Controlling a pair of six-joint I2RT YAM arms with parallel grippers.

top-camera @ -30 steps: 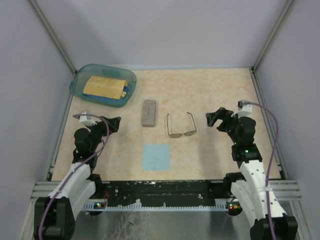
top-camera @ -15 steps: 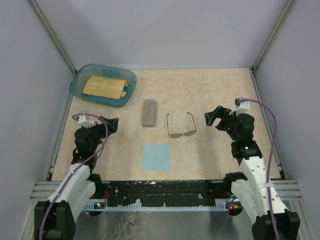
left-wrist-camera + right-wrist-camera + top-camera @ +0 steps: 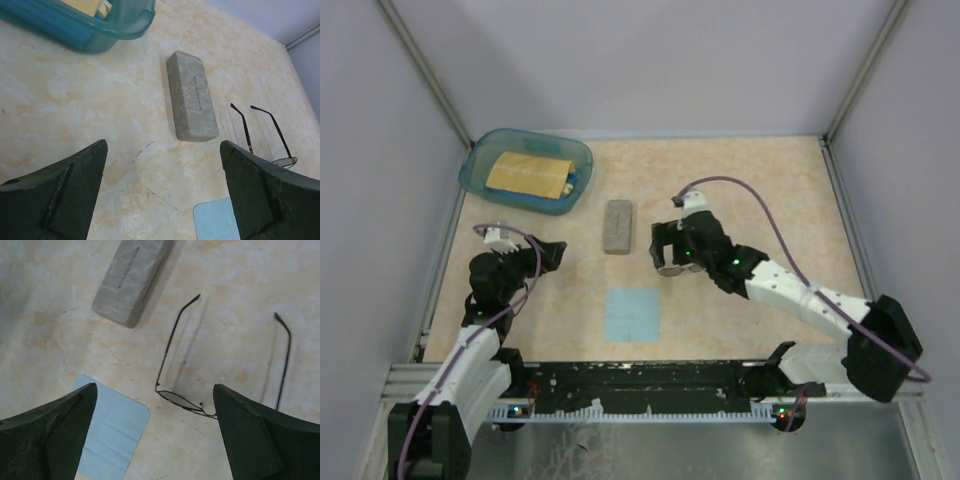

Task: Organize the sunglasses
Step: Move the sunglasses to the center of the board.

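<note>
The sunglasses [image 3: 185, 402] lie open on the table, lenses towards me and temple arms pointing away. My right gripper [image 3: 665, 250] hovers right above them, open and empty; in the right wrist view [image 3: 154, 387] one lens sits between its fingers. In the top view the gripper covers most of the pair. The sunglasses also show at the right edge of the left wrist view [image 3: 285, 161]. My left gripper [image 3: 548, 250] is open and empty at the left, above bare table [image 3: 162, 144].
A closed grey case [image 3: 617, 226] lies left of the sunglasses. A light blue cloth [image 3: 631, 313] lies flat near the front. A teal bin [image 3: 480, 165] holding yellow items stands at the back left.
My right arm has swung left from the right side of the table and now hangs over the sunglasses. The left arm has barely moved.
</note>
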